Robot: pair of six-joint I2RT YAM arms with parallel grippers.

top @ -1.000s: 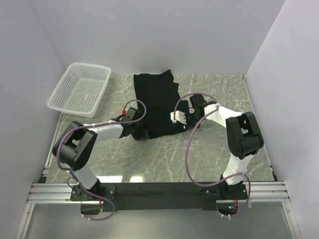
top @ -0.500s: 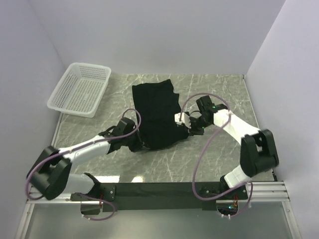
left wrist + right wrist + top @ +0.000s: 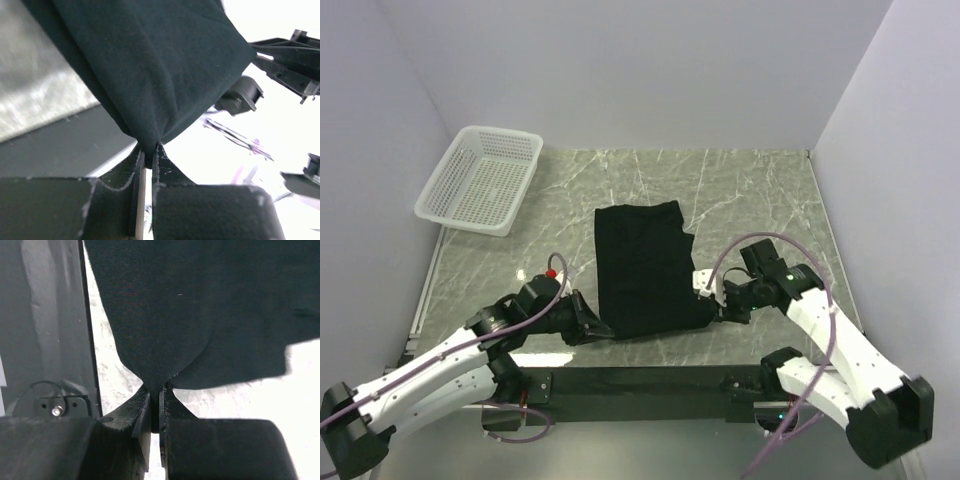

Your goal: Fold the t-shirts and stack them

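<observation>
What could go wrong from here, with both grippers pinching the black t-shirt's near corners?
1. Each grip is thin: the left gripper and the right gripper each hold only a small pinch of the t-shirt, so a corner may slip out under tension.
2. The near hem lies close to the table edge; a pull toward the bases could drag cloth off it.
3. One side edge is not straight, so a fold may turn out uneven.

overhead rear view, wrist close-ups, shared t-shirt (image 3: pixel 640 268)
</observation>
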